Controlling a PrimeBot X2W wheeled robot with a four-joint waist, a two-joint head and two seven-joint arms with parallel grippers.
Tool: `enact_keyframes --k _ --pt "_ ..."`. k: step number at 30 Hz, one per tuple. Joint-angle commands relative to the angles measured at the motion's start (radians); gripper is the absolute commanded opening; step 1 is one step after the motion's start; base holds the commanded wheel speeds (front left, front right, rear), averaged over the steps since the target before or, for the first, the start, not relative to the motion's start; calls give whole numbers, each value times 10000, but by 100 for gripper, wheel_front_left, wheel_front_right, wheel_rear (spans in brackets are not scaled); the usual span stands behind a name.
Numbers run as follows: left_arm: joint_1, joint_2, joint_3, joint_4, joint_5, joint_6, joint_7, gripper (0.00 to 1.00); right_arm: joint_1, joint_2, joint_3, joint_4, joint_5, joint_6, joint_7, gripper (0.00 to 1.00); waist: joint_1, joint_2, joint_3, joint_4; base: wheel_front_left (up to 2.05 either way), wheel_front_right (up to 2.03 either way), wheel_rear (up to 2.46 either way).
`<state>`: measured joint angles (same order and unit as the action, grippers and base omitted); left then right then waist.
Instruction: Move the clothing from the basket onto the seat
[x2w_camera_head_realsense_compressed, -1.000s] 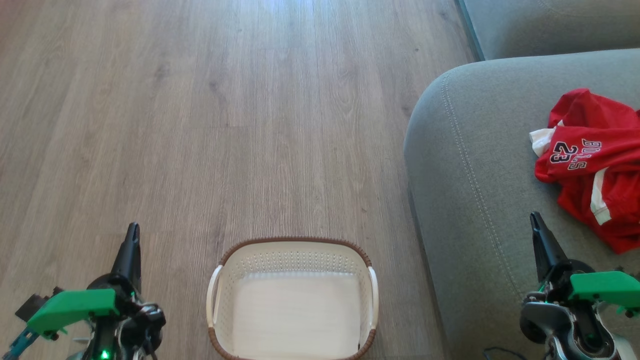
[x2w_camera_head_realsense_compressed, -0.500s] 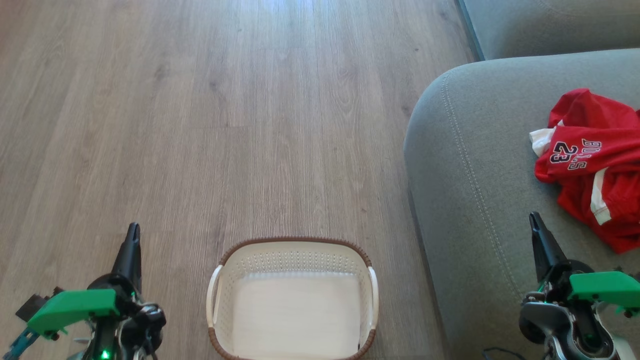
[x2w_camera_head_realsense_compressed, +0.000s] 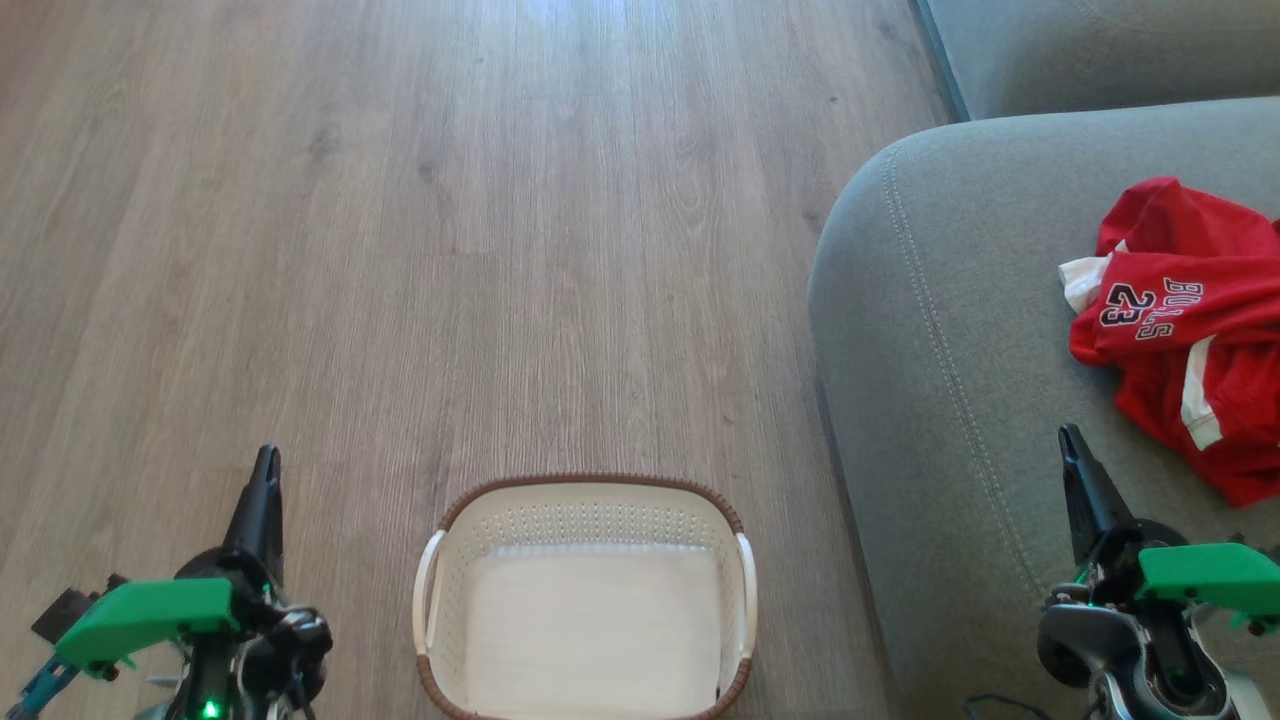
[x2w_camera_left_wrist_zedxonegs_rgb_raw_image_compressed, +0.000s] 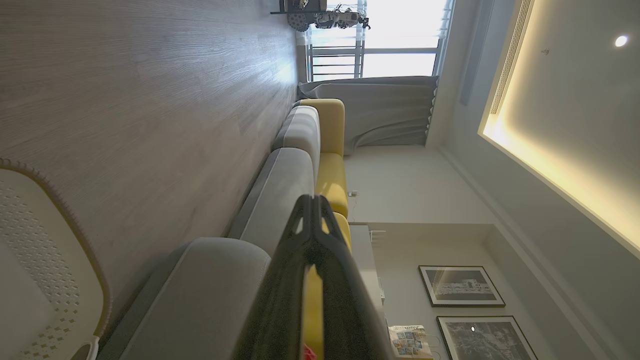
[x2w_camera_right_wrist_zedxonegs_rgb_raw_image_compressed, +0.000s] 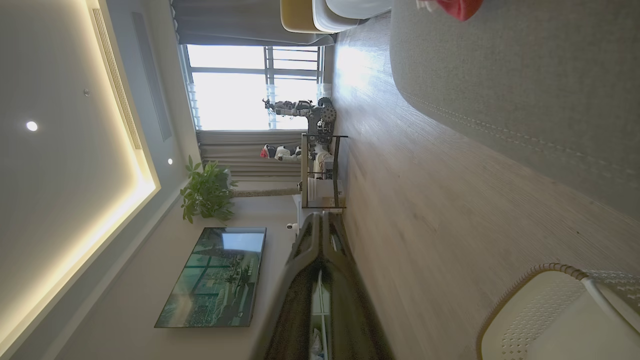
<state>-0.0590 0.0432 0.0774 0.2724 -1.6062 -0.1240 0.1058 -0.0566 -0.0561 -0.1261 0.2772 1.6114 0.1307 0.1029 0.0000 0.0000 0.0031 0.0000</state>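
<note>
Sitting at the lower left of the head view, the left gripper (x2w_camera_head_realsense_compressed: 265, 470) has its fingers pressed together, holding nothing. At bottom centre the basket (x2w_camera_head_realsense_compressed: 585, 485) stands on the wooden floor (x2w_camera_head_realsense_compressed: 400, 250), its pale bottom showing. Right of it spreads the grey seat (x2w_camera_head_realsense_compressed: 950, 350), with the red clothing (x2w_camera_head_realsense_compressed: 1190, 330) heaped at the frame's right edge. The right gripper (x2w_camera_head_realsense_compressed: 1072, 445), lower right, is likewise closed and holds nothing.
</note>
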Motion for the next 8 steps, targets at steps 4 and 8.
enact_keyframes --k 4,8 --pt "-491 70 366 -270 -23 -67 76 0 -509 25 161 -326 3 0 73 0 0 0 0 0 0 0 0" --pt "-491 70 366 -270 -23 -67 76 0 -510 27 158 -326 1 0 75 0 0 0 0 0 0 0 0"
